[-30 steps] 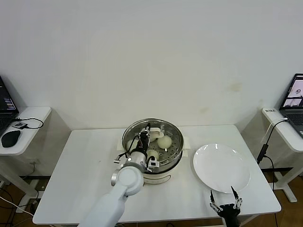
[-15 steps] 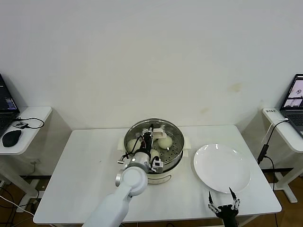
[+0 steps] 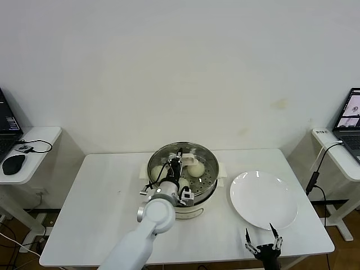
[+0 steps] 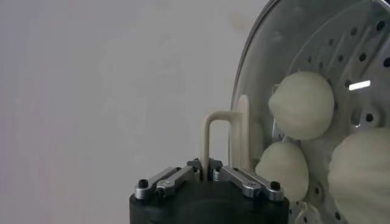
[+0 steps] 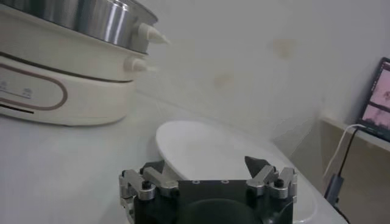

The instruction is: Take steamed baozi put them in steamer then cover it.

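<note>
Looking down from the head, we see the steamer (image 3: 183, 175) standing near the middle of the white counter (image 3: 95, 208), toward its far edge, a shiny steel pot on a cream base. The cover (image 3: 184, 164), clear glass with a metal rim, sits over the pot, and through the glass we can make out the steamed baozi (image 3: 196, 169) resting on the perforated tray; at least three pale buns show in the left wrist view (image 4: 303, 105), though we cannot count all of them. Our left gripper (image 3: 179, 164) is over the pot, its arm reaching in from the near edge of the counter, and its fingers (image 4: 244, 181) are pinched tight on the cover's cream handle (image 4: 218, 137), which rises as a thin loop between them in the wrist view. Whether the cover's rim is fully seated on the pot all the way round we cannot tell. To the right of the steamer, apart from it and close to the right edge of the counter, lies a flat white plate (image 3: 263, 199). Our right gripper (image 3: 262, 247) waits at the near edge of the counter, just beside the plate's near rim, its fingers (image 5: 259, 167) spread wide with nothing between them; from its wrist we see the plate (image 5: 207, 149) ahead and the steamer's base (image 5: 61, 85) beyond.
</note>
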Available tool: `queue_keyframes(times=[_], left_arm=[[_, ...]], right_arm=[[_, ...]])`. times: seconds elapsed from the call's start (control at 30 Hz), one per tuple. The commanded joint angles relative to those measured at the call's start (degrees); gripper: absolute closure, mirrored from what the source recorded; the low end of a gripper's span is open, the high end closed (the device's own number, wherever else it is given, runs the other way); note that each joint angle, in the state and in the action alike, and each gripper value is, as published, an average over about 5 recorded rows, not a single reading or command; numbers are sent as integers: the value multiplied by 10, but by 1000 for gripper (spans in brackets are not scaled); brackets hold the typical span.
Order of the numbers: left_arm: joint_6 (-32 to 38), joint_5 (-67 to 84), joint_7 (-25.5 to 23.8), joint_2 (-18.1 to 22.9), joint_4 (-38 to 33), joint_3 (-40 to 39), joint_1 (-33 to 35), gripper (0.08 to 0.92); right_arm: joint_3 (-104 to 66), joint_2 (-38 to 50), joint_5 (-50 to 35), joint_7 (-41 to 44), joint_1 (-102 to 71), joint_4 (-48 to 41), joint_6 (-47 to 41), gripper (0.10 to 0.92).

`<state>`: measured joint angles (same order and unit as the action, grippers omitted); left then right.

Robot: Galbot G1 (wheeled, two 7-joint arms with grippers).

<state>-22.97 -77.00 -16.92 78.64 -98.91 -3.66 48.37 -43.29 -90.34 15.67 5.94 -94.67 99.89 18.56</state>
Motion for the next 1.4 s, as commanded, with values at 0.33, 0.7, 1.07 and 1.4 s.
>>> queue_keyframes(times=[0.33,0.7,1.07,1.4], left_arm=[[8,1,3,-3,-49,10,27,661],[16,67,15,-59,-191,56,143,349],[158,545,236,-139,-317,260,412,178],[322,891,283,-107,-262,381,559,177]], right_arm=[[3,0,4,0,0,-1,-1,203],[2,0,5,0,-2,-3,0,203],[5,6,-13,4,-14,15,2,203],[23,36,-67,21,-39,42,-3,203]])
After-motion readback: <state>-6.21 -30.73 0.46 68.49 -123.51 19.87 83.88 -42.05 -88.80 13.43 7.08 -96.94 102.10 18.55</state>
